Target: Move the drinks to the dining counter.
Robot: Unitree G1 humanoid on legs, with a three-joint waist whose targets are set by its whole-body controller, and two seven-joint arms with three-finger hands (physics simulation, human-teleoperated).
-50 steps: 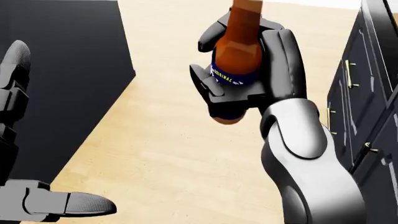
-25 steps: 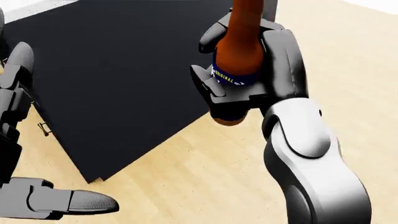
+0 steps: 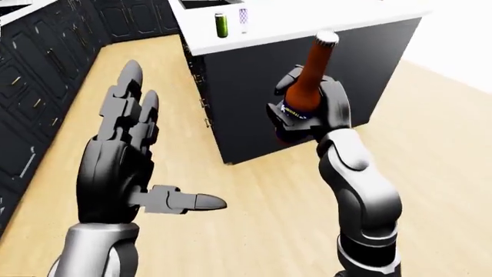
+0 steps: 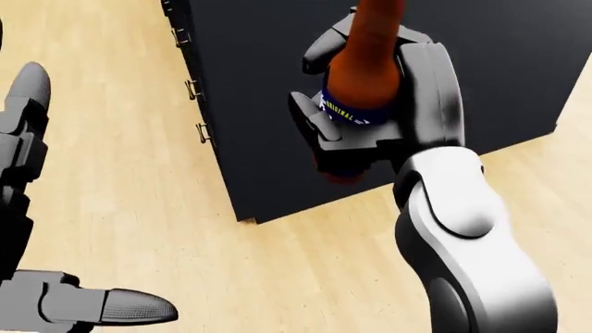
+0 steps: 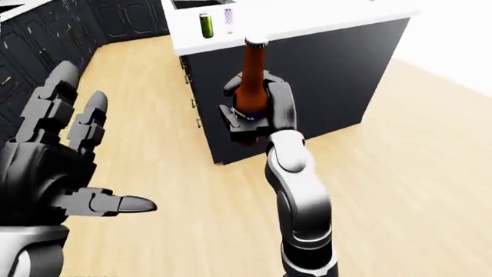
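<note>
Nearest, the left hand (image 3: pixel 127 167) is raised with fingers spread apart, holding nothing. The right hand (image 3: pixel 307 112) is clamped round an upright brown bottle (image 3: pixel 309 81); its blue label's lettering is too cut off to read. Beyond lies bare wooden floor (image 3: pixel 254 196), then a dark island with a white worktop (image 3: pixel 307 23). Only the eye views show a green can (image 3: pixel 221 25) and a pale can (image 3: pixel 243 16) there.
</note>
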